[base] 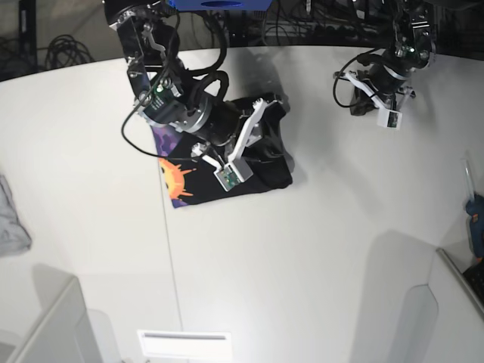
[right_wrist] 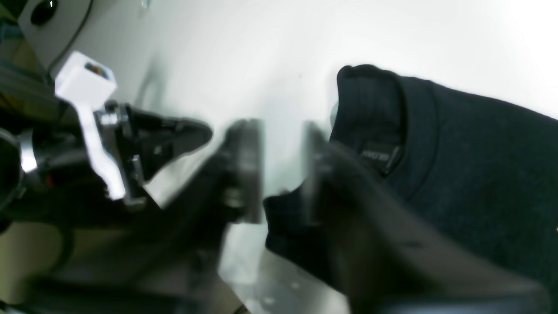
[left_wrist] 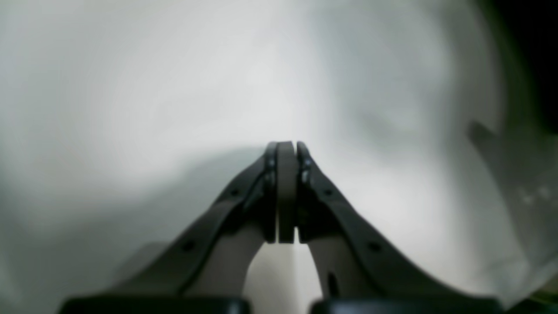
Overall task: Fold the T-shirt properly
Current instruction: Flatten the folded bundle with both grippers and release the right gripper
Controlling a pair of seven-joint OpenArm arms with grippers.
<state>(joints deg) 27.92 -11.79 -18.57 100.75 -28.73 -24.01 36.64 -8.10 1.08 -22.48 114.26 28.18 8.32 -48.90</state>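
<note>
Fold nearly complete.
T-shirt lies bunched compact on bench; your right hand spread at collar, left hand pressed together; tidying remains.

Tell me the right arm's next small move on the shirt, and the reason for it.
Probably finish closing above the collar and lift slightly. In the right wrist view the right gripper hovers above an edge of the black T-shirt with a gap showing between its fingers, though that is blurred. The left gripper is shut over bare table.
</note>
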